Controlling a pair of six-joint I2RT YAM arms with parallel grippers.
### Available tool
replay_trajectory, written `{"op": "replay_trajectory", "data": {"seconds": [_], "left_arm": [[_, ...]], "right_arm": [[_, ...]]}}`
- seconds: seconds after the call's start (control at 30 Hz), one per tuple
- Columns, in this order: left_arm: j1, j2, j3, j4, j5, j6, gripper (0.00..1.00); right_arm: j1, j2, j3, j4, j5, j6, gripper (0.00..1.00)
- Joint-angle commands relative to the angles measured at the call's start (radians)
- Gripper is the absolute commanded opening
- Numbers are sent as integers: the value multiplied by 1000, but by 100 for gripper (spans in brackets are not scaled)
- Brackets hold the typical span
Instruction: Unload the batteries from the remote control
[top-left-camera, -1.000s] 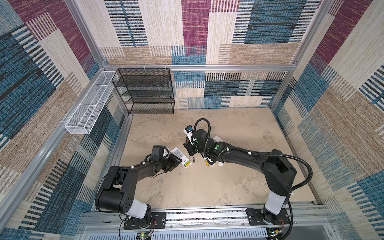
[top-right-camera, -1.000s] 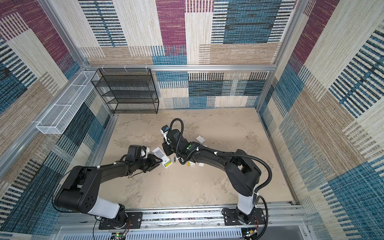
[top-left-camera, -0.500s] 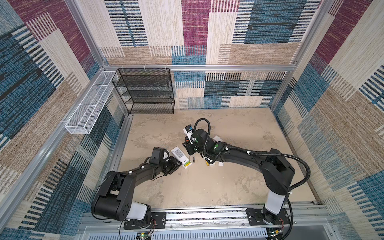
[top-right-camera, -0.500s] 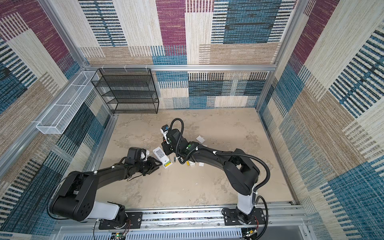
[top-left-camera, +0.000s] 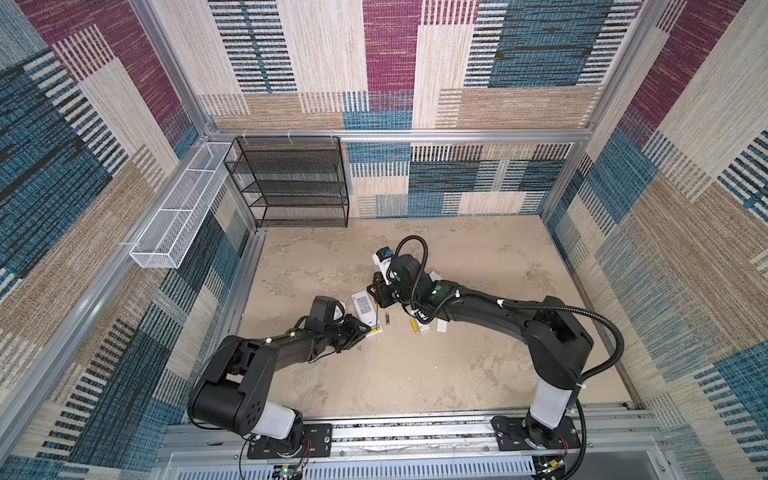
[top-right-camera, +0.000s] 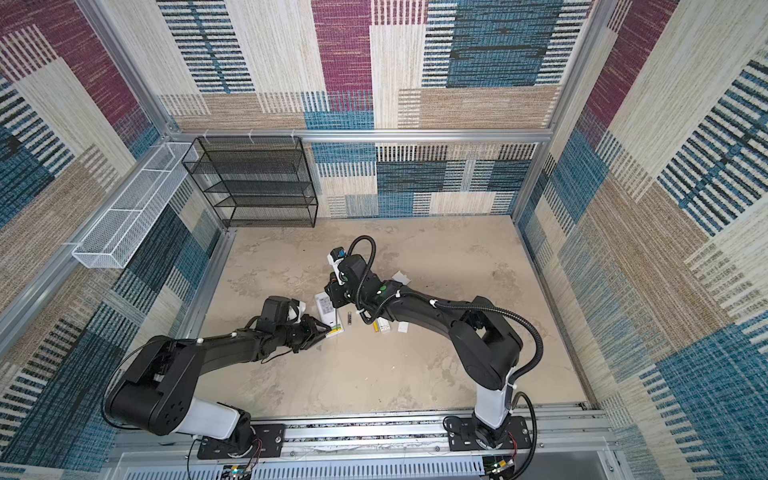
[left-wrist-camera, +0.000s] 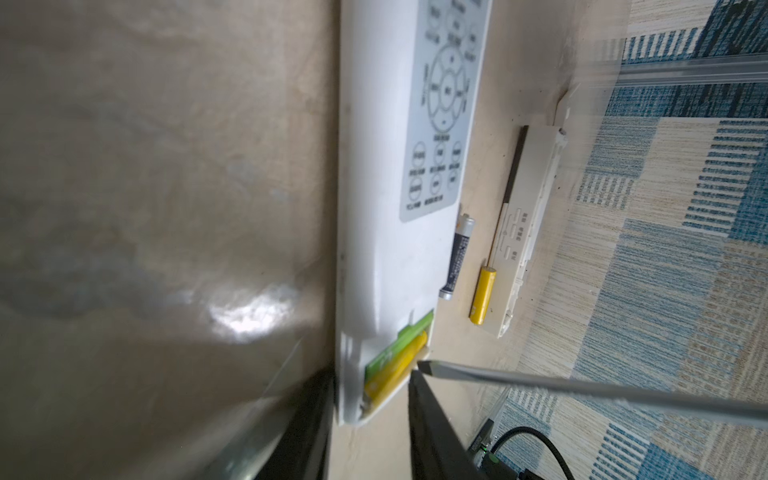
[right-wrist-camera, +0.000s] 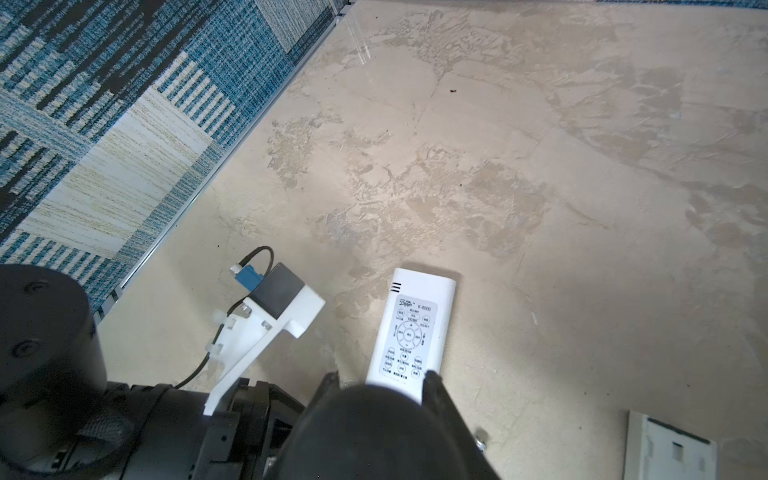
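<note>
Two batteries (left-wrist-camera: 395, 365) sit in the remote (left-wrist-camera: 374, 232), between the left pincer's (left-wrist-camera: 372, 376) fingers (left-wrist-camera: 430, 415); pinching or merely straddling, cannot tell.

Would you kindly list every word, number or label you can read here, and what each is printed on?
"K-8000": on the face of the white remote control, right wrist view.
The script logo beside it: too blurred to read.
The button labels on the remote control: too small to read.
Print on the dark battery and on the flat white panel: blurred.
</note>
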Motion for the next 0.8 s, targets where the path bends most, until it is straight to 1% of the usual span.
{"op": "replay_trajectory", "data": {"seconds": [0.0, 0.27, 0.43, 0.77], "left_arm": [[-6, 6, 0, -11, -32, -16, 35], [-22, 8, 5, -11, -41, -19, 40], [-22, 13, 7, -11, -39, -19, 40], [-25, 23, 8, -4, -39, -24, 40]], "right_arm": [[0, -17, 4, -5, 35, 1, 0], [12, -11, 11, -28, 86, -22, 0], [32, -6, 22, -38, 137, -50, 0], [52, -8, 24, -32, 189, -76, 0]]}}
